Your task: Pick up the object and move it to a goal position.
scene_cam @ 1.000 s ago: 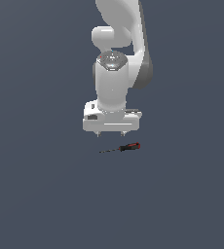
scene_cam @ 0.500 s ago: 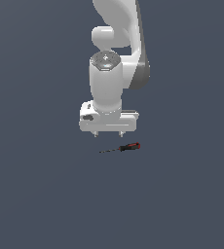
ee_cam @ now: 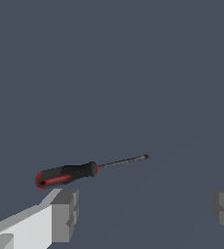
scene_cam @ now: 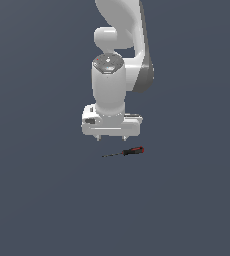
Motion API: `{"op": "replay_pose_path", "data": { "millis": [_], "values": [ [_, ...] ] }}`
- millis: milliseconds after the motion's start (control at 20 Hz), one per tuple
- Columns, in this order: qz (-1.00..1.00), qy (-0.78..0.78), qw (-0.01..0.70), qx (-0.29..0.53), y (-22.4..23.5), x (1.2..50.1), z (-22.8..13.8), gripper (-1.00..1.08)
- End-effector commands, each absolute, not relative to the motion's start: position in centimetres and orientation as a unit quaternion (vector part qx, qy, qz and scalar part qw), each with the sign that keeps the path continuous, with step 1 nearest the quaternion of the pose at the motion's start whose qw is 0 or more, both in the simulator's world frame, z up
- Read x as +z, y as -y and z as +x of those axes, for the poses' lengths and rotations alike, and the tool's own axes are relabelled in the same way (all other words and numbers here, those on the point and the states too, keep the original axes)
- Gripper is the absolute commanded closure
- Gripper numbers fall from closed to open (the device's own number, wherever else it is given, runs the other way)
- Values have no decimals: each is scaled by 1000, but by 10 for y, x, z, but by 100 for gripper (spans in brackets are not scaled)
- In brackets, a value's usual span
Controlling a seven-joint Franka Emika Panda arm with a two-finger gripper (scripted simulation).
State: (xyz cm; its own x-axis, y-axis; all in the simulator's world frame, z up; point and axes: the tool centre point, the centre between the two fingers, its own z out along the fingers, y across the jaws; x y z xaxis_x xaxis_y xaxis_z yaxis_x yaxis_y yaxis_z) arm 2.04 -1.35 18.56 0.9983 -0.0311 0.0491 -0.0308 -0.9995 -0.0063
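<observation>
White gripper (scene_cam: 111, 139), fingers (ee_cam: 65, 214) spread apart and partly cropped in the wrist view, grasping nothing. Screwdriver (scene_cam: 126, 152), red-and-black handle with thin dark shaft, lies flat on the grey floor (scene_cam: 42, 200) just beside them.

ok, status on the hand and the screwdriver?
Hand open, empty, above the floor. Screwdriver lying flat, untouched, not between the fingers. Nothing in the way.

Below our gripper (scene_cam: 111, 139) the floor (scene_cam: 47, 200) lies nearly bare. Only the screwdriver (scene_cam: 125, 152) lies there, just beyond our spread fingertips (ee_cam: 65, 214), touching neither.
</observation>
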Motion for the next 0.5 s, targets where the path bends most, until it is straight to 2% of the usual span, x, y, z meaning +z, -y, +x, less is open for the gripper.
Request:
{"op": "replay_pose_path", "data": {
  "millis": [0, 450],
  "values": [
    [-999, -25, 3, -24, 12, 184, 20, -92],
    [-995, -94, 7, -20, 5, 170, 19, -92]
  ]
}}
